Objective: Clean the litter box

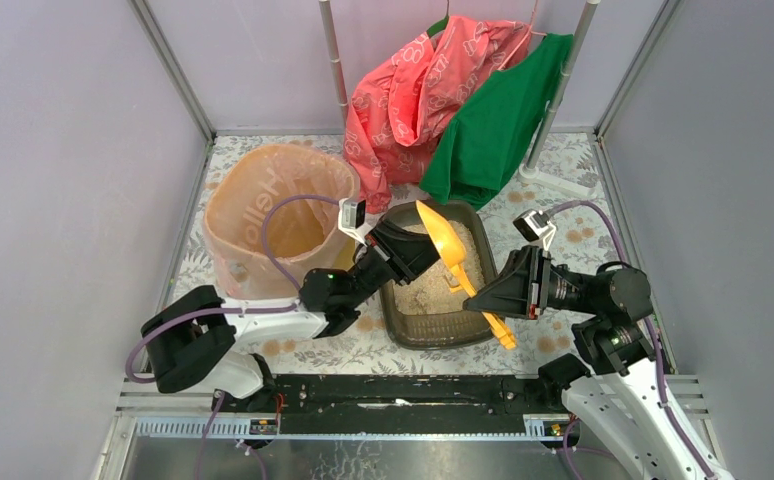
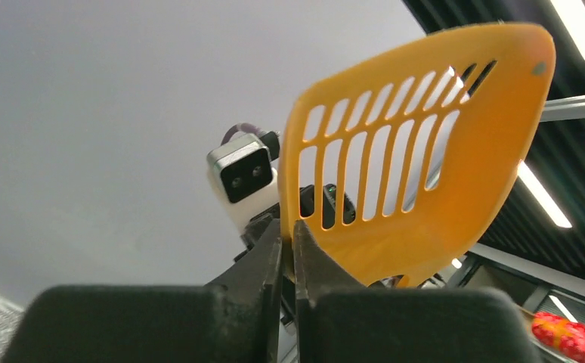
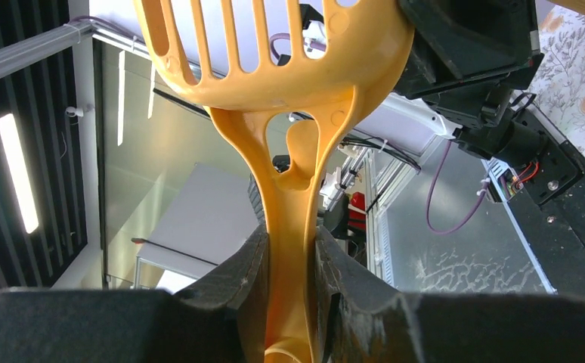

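The litter box, a shallow dark tray of beige granules, lies at the table's middle. An orange slotted scoop hangs tilted above it, head toward the back and handle toward the front right. My right gripper is shut on the scoop's handle, as the right wrist view shows. My left gripper reaches over the tray's left side and pinches the edge of the scoop's head; its fingers are closed on that thin rim. The scoop looks empty.
A tall yellow bin with a peach liner stands left of the tray, close to my left arm. A pink garment and a green one hang from a rack at the back, just behind the tray. Grey walls stand on both sides.
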